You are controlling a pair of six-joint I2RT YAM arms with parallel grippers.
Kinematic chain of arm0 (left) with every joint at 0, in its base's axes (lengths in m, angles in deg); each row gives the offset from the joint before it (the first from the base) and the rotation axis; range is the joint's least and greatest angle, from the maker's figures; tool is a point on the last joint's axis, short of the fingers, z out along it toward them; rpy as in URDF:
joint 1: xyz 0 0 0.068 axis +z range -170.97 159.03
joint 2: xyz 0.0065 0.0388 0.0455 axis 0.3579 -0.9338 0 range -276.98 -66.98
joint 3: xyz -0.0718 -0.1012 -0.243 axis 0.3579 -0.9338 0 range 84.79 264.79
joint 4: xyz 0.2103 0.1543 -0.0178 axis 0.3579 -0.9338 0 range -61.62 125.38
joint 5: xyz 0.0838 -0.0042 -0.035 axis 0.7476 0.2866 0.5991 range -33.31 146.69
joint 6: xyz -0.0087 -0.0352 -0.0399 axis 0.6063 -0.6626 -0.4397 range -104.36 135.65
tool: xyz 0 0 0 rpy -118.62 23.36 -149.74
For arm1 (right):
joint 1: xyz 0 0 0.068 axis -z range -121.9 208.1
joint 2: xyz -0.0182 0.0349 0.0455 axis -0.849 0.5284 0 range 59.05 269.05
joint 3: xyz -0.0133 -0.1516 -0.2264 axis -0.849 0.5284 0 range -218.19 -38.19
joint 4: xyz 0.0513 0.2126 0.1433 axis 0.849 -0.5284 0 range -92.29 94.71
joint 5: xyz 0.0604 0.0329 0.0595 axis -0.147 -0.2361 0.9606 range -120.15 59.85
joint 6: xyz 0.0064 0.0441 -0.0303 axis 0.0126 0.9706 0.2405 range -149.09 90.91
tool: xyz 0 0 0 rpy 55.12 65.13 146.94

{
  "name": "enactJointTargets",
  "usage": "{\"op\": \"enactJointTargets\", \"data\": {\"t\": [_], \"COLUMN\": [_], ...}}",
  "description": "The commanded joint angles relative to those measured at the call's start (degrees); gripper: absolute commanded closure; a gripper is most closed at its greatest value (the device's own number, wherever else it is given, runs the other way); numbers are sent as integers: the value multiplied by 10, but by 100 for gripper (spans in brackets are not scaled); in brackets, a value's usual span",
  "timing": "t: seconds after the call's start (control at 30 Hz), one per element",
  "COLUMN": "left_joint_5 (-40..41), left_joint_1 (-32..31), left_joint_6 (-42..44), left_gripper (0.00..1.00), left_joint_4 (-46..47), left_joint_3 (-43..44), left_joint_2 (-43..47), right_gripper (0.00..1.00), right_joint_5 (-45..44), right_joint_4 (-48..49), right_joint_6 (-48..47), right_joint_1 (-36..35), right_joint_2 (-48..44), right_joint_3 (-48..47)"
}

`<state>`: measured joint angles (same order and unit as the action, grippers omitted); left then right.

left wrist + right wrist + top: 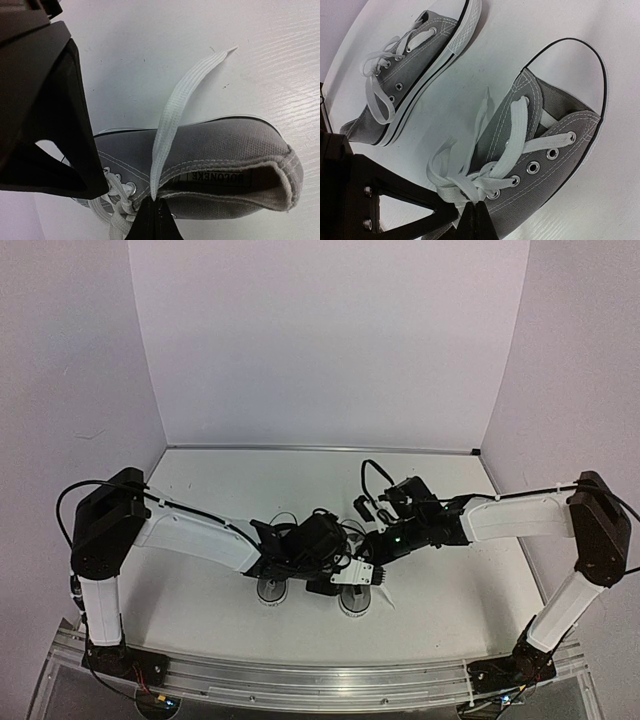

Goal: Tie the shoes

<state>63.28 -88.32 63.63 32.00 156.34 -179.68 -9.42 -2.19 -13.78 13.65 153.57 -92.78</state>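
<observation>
Two small grey canvas shoes with white laces lie at the table's middle. In the top view only their white toe caps show, the left shoe [271,590] and the right shoe [353,602], under both arms. My left gripper [155,201] is shut on a white lace [172,107] beside the eyelets of a grey shoe [225,150]; the lace's loose end lies across the shoe onto the table. My right gripper [478,202] is shut on the white lace knot [465,182] of the near shoe [545,145]. The other shoe [415,65] lies at the upper left. In the top view the left gripper [338,565] and the right gripper [370,545] nearly meet.
The white table [200,480] is closed in by white walls at the back and sides. An aluminium rail [320,675] runs along the near edge, with both arm bases on it. Black cables loop over the right wrist [372,480].
</observation>
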Motion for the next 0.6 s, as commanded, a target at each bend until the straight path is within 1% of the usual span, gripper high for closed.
{"op": "enactJointTargets", "data": {"t": [0.0,0.37,0.57], "left_joint_5": [-29,-71,-93], "left_joint_1": [11,37,48], "left_joint_6": [-44,-120,-145], "left_gripper": [100,100,100], "left_joint_4": [36,104,145], "left_joint_3": [-20,-56,-81], "left_joint_2": [35,65,83], "right_gripper": [100,100,100], "right_joint_5": [18,18,18], "right_joint_4": [15,19,22], "right_joint_6": [-1,5,7], "right_joint_1": [-9,-9,-9], "right_joint_2": [5,-2,-1], "right_joint_3": [-13,-6,-3]}}
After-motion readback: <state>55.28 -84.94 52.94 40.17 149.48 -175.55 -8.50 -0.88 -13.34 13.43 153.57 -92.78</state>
